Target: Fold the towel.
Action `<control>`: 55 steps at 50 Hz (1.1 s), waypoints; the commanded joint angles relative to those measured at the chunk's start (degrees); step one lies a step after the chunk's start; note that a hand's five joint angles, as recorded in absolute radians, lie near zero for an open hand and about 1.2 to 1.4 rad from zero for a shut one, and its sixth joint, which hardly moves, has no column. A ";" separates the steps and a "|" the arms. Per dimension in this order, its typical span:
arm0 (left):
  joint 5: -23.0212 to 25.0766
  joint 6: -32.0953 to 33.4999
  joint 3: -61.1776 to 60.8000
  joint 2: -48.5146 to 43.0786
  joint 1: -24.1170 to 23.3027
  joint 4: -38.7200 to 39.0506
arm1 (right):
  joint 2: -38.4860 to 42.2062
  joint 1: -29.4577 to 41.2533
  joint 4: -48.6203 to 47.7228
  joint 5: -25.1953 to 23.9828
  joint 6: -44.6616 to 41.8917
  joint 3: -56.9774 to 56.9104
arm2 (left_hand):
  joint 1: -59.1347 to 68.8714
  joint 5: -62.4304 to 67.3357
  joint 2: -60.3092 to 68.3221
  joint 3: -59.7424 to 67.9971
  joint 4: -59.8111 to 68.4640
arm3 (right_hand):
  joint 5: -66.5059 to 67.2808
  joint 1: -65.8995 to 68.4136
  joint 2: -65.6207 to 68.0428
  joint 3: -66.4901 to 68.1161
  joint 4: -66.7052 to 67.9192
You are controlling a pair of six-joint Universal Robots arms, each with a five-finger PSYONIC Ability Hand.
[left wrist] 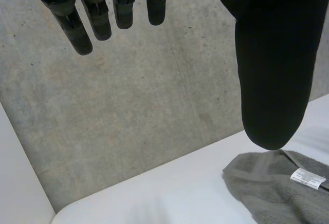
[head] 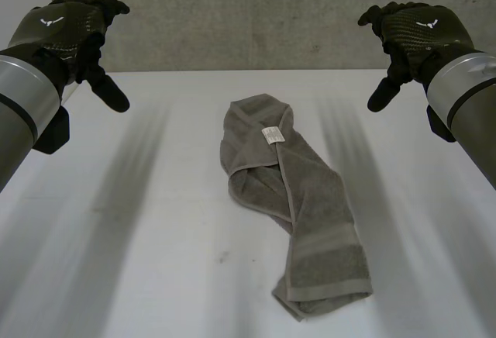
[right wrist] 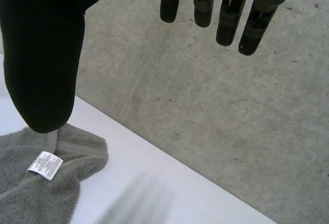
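- The crumpled grey terry towel [head: 291,198] lies as a twisted strip from mid-table toward the near edge, with its white label [head: 273,135] facing up.
- The black left hand [head: 66,32] and black right hand [head: 418,32] hover near the far corners, fingers loose, holding nothing.
- Risk: pinching a bunched layer instead of a true corner would likely give a crooked fold.
- The smooth white table [head: 139,237] backs onto a bare concrete wall [head: 248,12].

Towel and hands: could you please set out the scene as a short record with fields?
table: white
towel: grey, bunched lengthwise, lying mid-table
label: white, face up near the towel's far end
left hand: open, raised, clear of the towel
right hand: open, raised, clear of the towel
wall: grey concrete behind the table
task state: folding not begun
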 commanded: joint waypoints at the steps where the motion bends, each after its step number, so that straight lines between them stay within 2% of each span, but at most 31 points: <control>1: 0.00 0.19 -0.89 0.02 0.00 1.24 | 0.09 0.00 0.06 -1.48 -0.14 0.23 | 0.59 -1.17 0.64 0.45 0.55 | -2.96 -1.56 -2.27 -2.18 -3.14; 3: 0.00 0.27 -1.16 -0.25 -0.18 1.76 | 0.44 0.00 0.41 -4.02 -0.75 0.32 | 0.63 -1.13 0.68 0.49 0.59 | -2.96 -1.56 -2.27 -2.18 -3.14; 8: 0.18 0.36 -1.25 -1.82 -0.79 2.47 | 1.66 0.09 2.95 -6.84 -5.65 0.76 | 1.47 -0.29 1.52 1.33 1.43 | -2.96 -1.56 -2.27 -2.18 -3.14; 12: 1.41 0.36 -1.16 -4.91 -1.23 2.47 | 4.57 0.18 7.27 -6.76 -10.77 -0.03 | 2.48 0.72 2.54 2.34 2.44 | -2.96 -1.56 -2.27 -2.18 -3.14; 14: 3.85 0.36 -1.33 -7.88 -1.58 2.38 | 7.55 0.18 10.60 -6.67 -14.19 -0.65 | 4.16 2.40 4.21 4.02 4.12 | -2.96 -1.56 -2.27 -2.18 -3.14; 20: 6.68 0.27 -1.60 -14.22 -3.52 2.91 | 10.20 1.85 12.46 -7.81 -16.31 -0.03 | 4.67 2.91 4.72 4.53 4.63 | -2.96 -1.56 -2.27 -2.18 -3.14; 22: 7.56 0.36 -0.90 -19.12 -5.27 4.91 | 11.07 3.16 12.11 -8.25 -17.36 1.02 | 4.67 2.91 4.72 4.53 4.63 | -2.96 -1.56 -2.27 -2.18 -3.14; 31: 7.91 1.06 1.74 -29.87 -8.00 12.66 | 11.87 5.10 11.49 -8.95 -22.02 8.58 | 6.86 5.10 6.91 6.72 6.82 | -2.96 -1.56 -2.27 -2.18 -3.14; 36: 9.67 4.14 5.08 -35.32 -8.70 13.72 | 10.72 5.19 8.77 -11.59 -23.08 15.70 | 8.20 6.44 8.25 8.06 8.16 | -2.96 -1.56 -2.27 -2.18 -3.14; 41: 13.44 7.91 10.17 -41.28 -10.72 13.72 | 3.97 4.67 0.88 -15.27 -23.34 27.54 | 8.20 6.44 8.25 8.06 8.16 | -2.96 -1.56 -2.27 -2.18 -3.14; 47: 13.10 9.24 14.75 -45.25 -11.78 13.72 | 2.20 4.84 -4.59 -15.90 -23.43 33.89 | 10.39 8.63 10.44 10.25 10.35 | -2.96 -1.56 -2.27 -2.18 -3.14; 51: 13.01 9.50 19.83 -49.01 -12.13 13.63 | 2.37 4.75 -8.27 -15.72 -23.52 36.96 | 16.76 15.00 16.81 16.62 16.72 | -2.96 -1.56 -2.27 -2.18 -3.14; 55: 12.92 9.59 23.01 -51.49 -12.13 13.36 | 2.72 4.49 -10.22 -15.63 -23.61 37.94 | 22.50 20.74 22.55 22.36 22.46 | 4.70 6.09 5.38 5.48 4.51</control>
